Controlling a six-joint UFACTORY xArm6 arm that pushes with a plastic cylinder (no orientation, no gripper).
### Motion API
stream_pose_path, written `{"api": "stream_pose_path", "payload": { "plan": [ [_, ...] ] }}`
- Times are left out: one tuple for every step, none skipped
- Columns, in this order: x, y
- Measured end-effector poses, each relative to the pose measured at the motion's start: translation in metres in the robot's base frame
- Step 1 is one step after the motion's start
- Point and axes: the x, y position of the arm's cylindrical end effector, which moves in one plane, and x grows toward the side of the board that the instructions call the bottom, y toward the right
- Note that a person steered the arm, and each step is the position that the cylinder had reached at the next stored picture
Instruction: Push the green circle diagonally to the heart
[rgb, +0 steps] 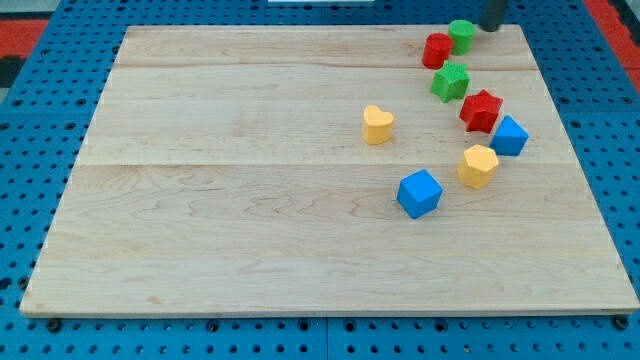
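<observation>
The green circle (461, 35) sits near the board's top edge at the view's upper right, touching a red block (437, 50) at its lower left. The yellow heart (377, 124) lies lower left of them, near the board's middle. My rod enters at the view's top right. My tip (492, 28) is just right of the green circle, close to it; I cannot tell whether they touch.
A green star (450, 81), a red star (481, 110), a blue block (510, 135), a yellow block (479, 165) and a blue cube (419, 193) lie right of the heart. The wooden board (250, 230) rests on a blue pegboard.
</observation>
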Motion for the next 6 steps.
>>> {"api": "stream_pose_path", "payload": {
  "plan": [
    [0.001,-0.061],
    [-0.001,-0.068],
    [-0.001,-0.034],
    [0.027,0.008],
    [0.025,-0.059],
    [0.025,-0.103]
  ]
}}
